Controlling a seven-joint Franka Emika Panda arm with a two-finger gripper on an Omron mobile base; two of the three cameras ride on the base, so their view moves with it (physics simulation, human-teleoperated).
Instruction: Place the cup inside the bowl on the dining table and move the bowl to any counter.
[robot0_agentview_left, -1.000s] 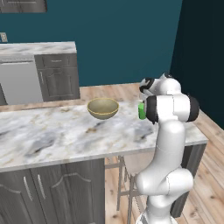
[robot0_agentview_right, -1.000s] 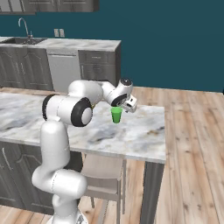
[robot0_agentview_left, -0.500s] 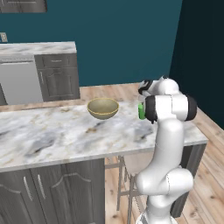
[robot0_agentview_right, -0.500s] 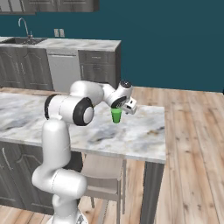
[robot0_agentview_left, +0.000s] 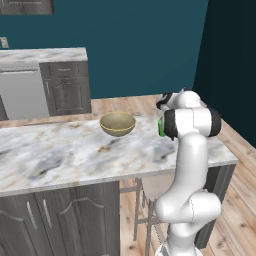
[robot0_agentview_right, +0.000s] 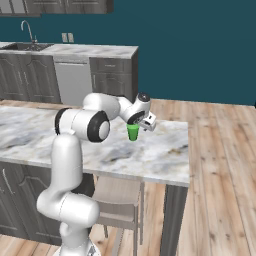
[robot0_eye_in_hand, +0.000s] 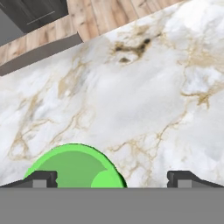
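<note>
Below the hand, the gripper (robot0_eye_in_hand: 111, 177) hangs spread wide over the green cup (robot0_eye_in_hand: 74, 166), which stands upright on the dining table (robot0_agentview_right: 165, 160). The cup sits off-centre toward one fingertip (robot0_eye_in_hand: 41, 178), so closing may tip or push it. Farther along, the bowl (robot0_agentview_left: 118, 123) waits well apart. The arm hides most of the cup from the left.

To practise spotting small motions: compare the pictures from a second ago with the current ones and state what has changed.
Very little. The gripper hovers just above the cup as before, jaws open and not holding it; the arm has shifted slightly. The cup, the bowl and the dining table stayed where they were, and the cameras did not move.
</note>
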